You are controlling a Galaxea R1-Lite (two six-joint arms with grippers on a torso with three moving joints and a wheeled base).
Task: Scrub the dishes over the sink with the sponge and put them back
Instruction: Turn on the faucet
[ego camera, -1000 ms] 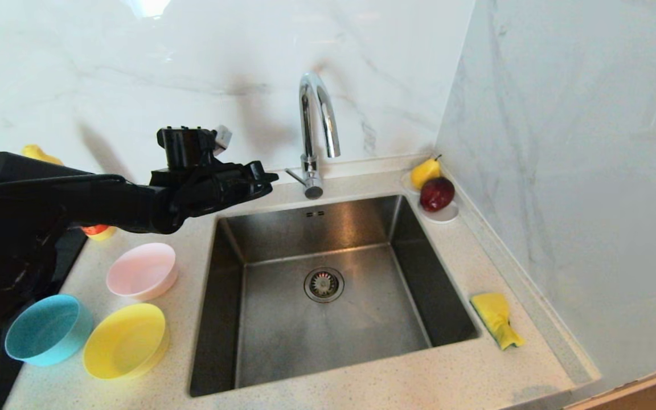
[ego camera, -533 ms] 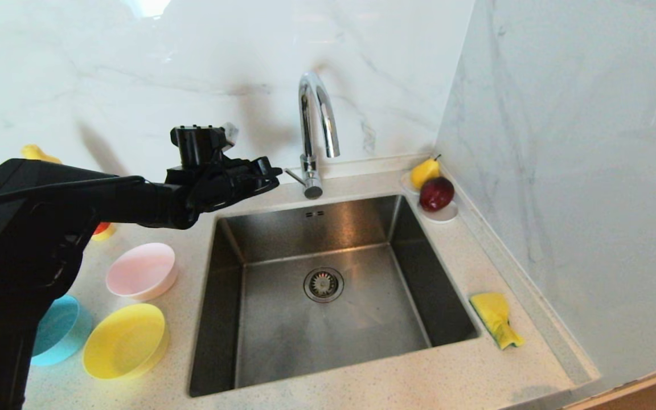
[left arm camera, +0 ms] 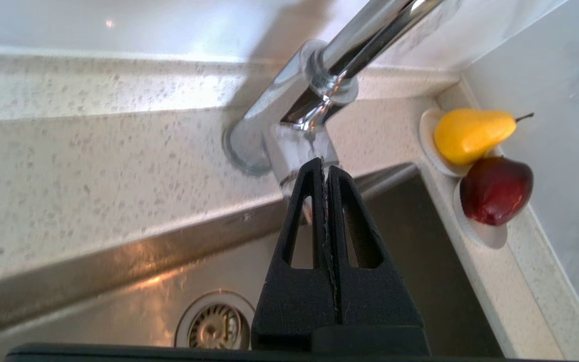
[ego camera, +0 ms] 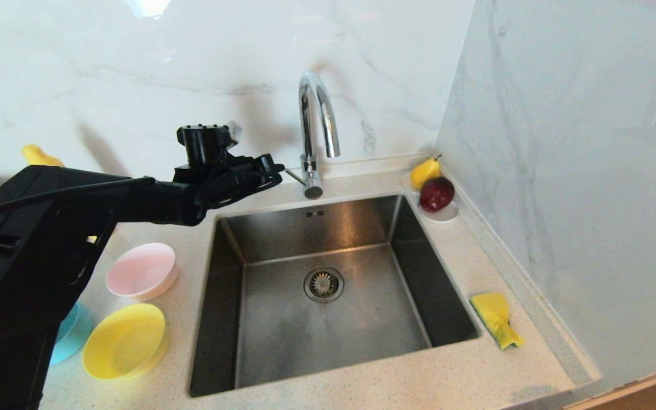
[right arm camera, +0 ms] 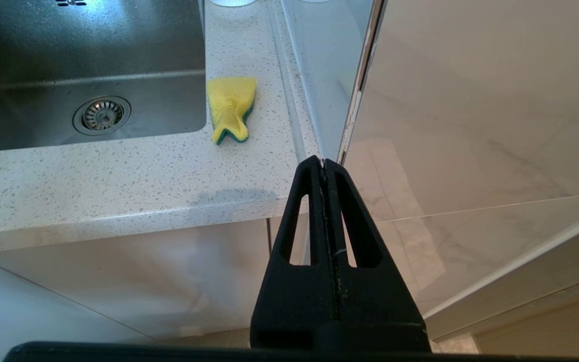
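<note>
Three bowls stand on the counter left of the sink (ego camera: 362,336): pink (ego camera: 142,270), yellow (ego camera: 124,340), and light blue (ego camera: 70,337), which my left arm mostly hides. The sponge (ego camera: 496,319) lies on the counter by the sink's right rim, also seen as the yellow-and-green sponge (right arm camera: 230,106) in the right wrist view. My left gripper (ego camera: 274,168) is shut and holds nothing. It hovers over the sink's back left corner, its tips (left arm camera: 322,163) just short of the tap's base (left arm camera: 299,146). My right gripper (right arm camera: 323,162) is shut and empty, parked off the counter's front edge.
The curved chrome tap (ego camera: 316,114) rises behind the sink, and the drain strainer (ego camera: 323,284) sits in the basin. Two white saucers, one with a yellow pear (ego camera: 425,172) and one with a dark red fruit (ego camera: 437,193), sit at the back right corner. A marble wall bounds the right side.
My left arm has stretched out further toward the tap, carrying the shut gripper a little right. Its bulk now covers most of the blue bowl.
</note>
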